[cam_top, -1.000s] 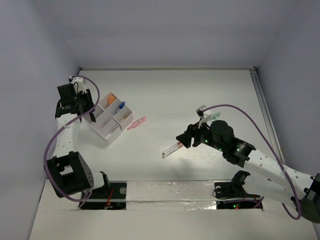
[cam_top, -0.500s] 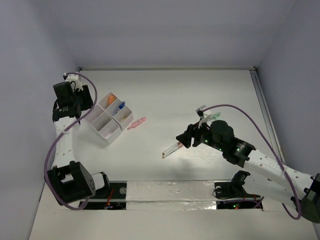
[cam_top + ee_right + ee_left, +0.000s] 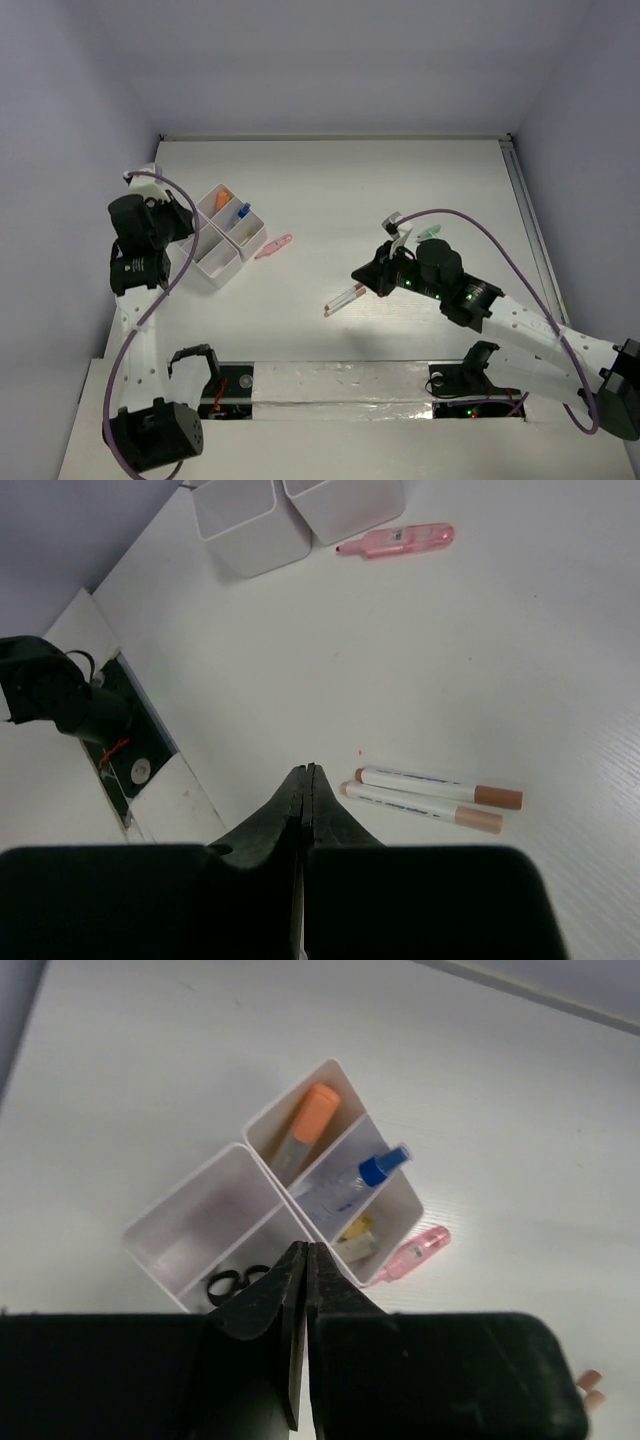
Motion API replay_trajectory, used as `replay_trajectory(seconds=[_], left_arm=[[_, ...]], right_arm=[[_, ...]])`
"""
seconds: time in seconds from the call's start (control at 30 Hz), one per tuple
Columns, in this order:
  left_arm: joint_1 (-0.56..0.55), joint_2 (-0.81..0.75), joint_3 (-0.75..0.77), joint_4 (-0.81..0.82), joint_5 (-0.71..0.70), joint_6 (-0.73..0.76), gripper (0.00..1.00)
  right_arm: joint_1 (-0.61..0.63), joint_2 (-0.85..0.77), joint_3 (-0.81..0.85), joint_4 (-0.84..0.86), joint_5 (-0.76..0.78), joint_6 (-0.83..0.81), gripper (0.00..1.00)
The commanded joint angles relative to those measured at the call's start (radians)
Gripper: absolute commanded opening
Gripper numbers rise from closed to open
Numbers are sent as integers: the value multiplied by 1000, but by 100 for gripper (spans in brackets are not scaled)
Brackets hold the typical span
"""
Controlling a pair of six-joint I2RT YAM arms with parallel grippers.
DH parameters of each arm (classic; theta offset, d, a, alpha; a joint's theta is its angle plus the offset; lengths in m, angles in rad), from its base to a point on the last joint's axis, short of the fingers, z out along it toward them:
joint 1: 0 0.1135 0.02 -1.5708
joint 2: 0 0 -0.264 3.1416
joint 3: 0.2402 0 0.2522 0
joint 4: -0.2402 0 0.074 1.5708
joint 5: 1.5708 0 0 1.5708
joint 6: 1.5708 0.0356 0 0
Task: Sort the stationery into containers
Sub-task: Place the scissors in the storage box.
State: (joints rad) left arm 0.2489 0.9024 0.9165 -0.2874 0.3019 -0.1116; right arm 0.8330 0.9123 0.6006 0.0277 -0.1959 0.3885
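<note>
Wide bare table (image 3: pixel 400 190) separates the tray (image 3: pixel 218 270), pink marker (image 3: pixel 272 246) just beside it, from the two pens (image 3: pixel 343 298).

Likely lab: white table (image 3: pixel 400 190), plain enclosure walls (image 3: pixel 330 60).

White arms (image 3: pixel 530 325), black joints (image 3: pixel 440 265), purple cables (image 3: pixel 445 210)

Tabletop (image 3: pixel 340 180): white, plain.
Walls (image 3: pixel 330 60): pale lavender, on three sides.
Silver strip (image 3: pixel 340 378): along the tabletop's near edge.
</note>
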Motion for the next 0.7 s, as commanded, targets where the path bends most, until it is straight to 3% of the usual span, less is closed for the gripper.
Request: replay_trajectory(seconds=[0.0, 0.07, 0.17, 0.3, 0.47, 0.5, 0.53, 0.6, 0.67], left_arm=[[-34, -89, -80, 95, 103, -109, 0], [-71, -128, -137, 137, 129, -140, 0], [-212, -181, -188, 197, 129, -189, 0], [-457, -206, -249, 290, 56, -259, 0], [-765, -146, -332, 500, -123, -318, 0], [-805, -146, -335, 501, -124, -321, 0], [-844, -125, -352, 546, -180, -329, 0], [-934, -94, -370, 621, -227, -347, 0], [-970, -77, -399, 680, -264, -364, 0]], right_arm=[[9, 31, -5, 77, -39, -14, 0], [9, 52, 1, 72, -34, -14, 0], [9, 106, 18, 55, -14, -13, 0], [9, 198, 54, 14, 26, -10, 7], [9, 284, 53, -2, 78, 24, 33], [9, 284, 51, -2, 78, 29, 33], [9, 283, 48, -6, 119, 35, 45], [9, 278, 50, -12, 195, 50, 60], [9, 281, 60, -22, 274, 52, 68]])
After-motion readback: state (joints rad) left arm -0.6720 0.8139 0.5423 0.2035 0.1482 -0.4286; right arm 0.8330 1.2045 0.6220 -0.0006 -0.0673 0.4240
